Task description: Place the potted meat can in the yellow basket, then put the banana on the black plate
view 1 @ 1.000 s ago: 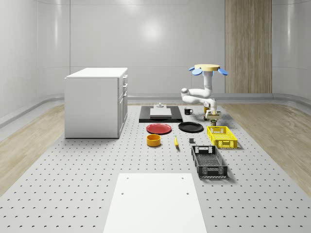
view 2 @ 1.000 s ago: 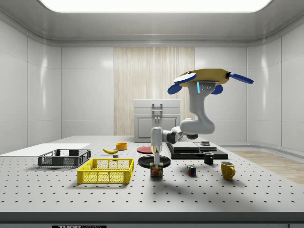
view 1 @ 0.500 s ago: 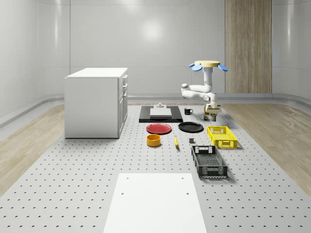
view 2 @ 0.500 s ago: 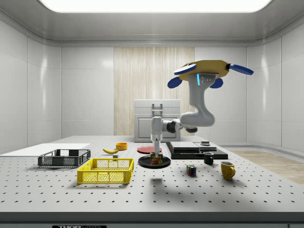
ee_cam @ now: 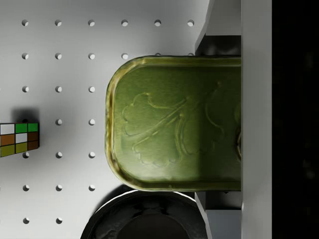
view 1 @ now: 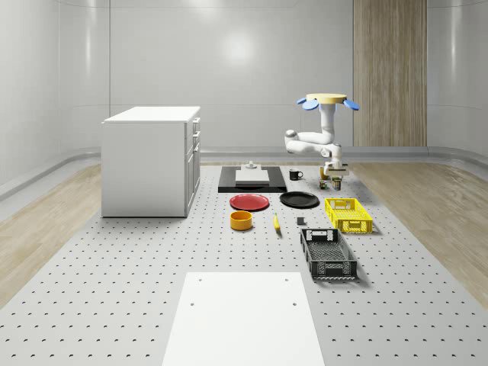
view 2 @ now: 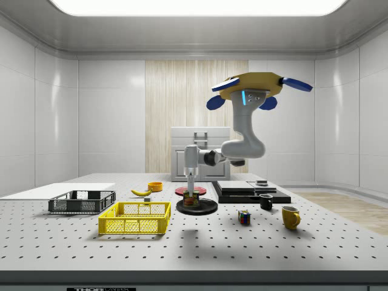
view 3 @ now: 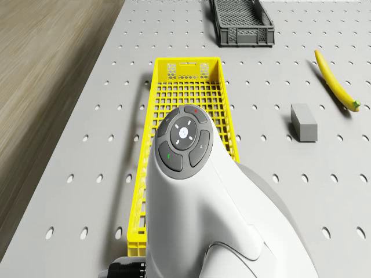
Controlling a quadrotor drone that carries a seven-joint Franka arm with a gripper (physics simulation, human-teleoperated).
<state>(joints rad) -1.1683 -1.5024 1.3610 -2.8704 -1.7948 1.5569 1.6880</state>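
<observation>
Table: grey perforated table is filling the floor of a pale-walled room, a white cabinet standing at the whole-scene view's left.
Drone: drone is hovering in the air above the table's far right part, beyond the basket.
Gripper: gripper is hanging straight down, its jaws clamped on the can.
Can: it is hanging clear of the table, off the basket's far end and beside the plate.
Banana: banana is lying on the table between the orange bowl and the basket.
Cube: colour cube is sitting on the table near the can.
</observation>
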